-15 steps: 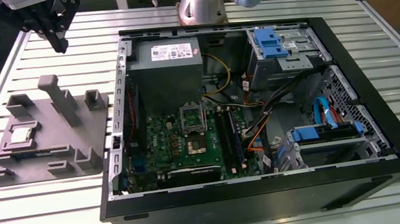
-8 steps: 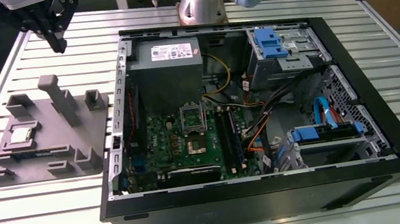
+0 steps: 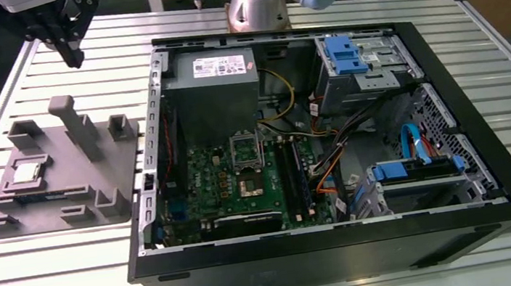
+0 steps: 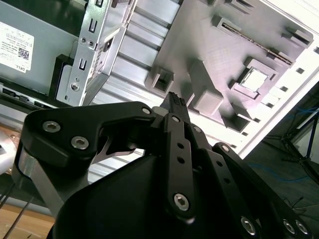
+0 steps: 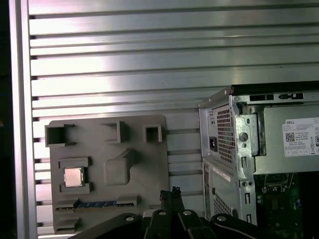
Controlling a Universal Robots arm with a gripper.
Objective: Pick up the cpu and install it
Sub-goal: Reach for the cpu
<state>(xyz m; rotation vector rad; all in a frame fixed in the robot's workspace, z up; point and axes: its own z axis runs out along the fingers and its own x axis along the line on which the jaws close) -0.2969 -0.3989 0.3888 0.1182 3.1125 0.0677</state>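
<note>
The cpu is a small silver square lying in a recess of the grey moulded tray, on the slatted table at the exterior view's left. It also shows in both wrist views, as the cpu and the cpu, each in the tray. My gripper hangs above the table beyond the tray's far end, well apart from the chip. Its black fingertips are together and hold nothing; both wrist views show the gripper the same way. The green motherboard's socket sits inside the open computer case.
The open black computer case fills the middle and the exterior view's right, with a grey power supply, blue drive brackets and loose cables. The tray has upright posts. The arm's base stands behind the case.
</note>
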